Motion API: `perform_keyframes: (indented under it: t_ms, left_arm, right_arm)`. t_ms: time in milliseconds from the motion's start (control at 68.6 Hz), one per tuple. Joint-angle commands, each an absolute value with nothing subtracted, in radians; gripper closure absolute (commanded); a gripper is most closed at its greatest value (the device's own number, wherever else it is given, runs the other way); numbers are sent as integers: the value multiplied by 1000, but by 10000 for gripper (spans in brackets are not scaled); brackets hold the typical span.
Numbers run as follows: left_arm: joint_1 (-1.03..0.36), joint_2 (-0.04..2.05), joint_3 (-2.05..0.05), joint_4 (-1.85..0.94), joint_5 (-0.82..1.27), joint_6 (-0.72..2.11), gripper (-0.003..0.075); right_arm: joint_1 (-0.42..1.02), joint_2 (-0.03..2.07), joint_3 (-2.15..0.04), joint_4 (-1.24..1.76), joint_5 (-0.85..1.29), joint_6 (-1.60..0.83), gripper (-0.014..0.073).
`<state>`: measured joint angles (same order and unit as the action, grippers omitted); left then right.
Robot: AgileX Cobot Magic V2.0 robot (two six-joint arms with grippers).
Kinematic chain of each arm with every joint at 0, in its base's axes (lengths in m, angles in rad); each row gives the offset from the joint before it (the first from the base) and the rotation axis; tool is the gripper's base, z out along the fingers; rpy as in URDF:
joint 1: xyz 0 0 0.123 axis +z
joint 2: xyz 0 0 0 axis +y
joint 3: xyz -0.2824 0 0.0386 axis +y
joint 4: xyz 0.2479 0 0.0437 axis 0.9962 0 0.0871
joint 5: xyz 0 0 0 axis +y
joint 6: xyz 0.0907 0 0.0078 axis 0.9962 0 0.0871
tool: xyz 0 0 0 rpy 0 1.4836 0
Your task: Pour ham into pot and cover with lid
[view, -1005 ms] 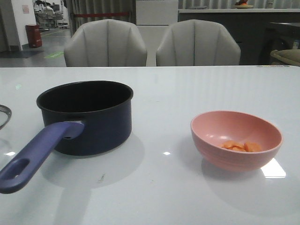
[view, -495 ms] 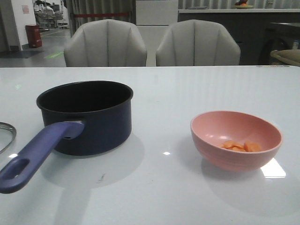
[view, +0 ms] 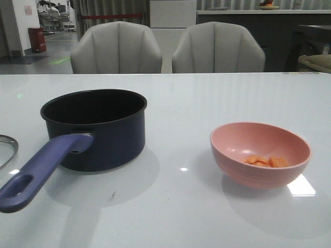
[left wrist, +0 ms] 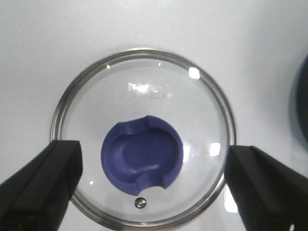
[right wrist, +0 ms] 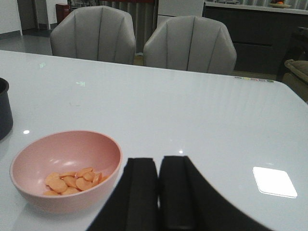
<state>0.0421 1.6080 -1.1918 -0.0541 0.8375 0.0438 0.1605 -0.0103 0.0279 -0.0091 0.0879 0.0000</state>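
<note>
The dark navy pot [view: 98, 132] stands left of centre on the table, its purple-blue handle [view: 41, 173] pointing toward the front left. The lid [left wrist: 144, 91] lies flat on the table, and only its rim [view: 6, 149] shows at the left edge of the front view. My left gripper [left wrist: 154, 185] hangs open straight above the lid, one finger on each side of the blue knob [left wrist: 142, 154], touching nothing. Ham [view: 266, 161] slices lie in the pink bowl [view: 243, 139] at the right. My right gripper [right wrist: 159, 166] is shut and empty, just beside the pink bowl [right wrist: 96, 149] holding the ham [right wrist: 72, 180].
The table [view: 186, 98] is white and glossy. Two grey chairs [view: 116, 46] stand behind its far edge. The pot's wall [right wrist: 4, 113] shows at the edge of the right wrist view, and its rim [left wrist: 302, 106] in the left wrist view.
The lid's rim at the far left dropped lower in the front view between the first two frames, then stayed still. Pot and bowl have not moved.
</note>
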Motion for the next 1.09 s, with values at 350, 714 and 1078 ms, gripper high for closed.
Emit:
perform_keyframes:
  t_ms: [350,714,1078]
  left_arm:
    - [-136,1029,-873,-126,431,44,76]
    - [-342,530,-555,-102,320,44,83]
    - [-344,116,-331,-107,296,44,83]
  right_arm:
    - [153,-30,21,-18,0,0,436]
    - [153,-30,21,-18,0,0,436]
    - [153,-30,-2,-18,-197,0,436]
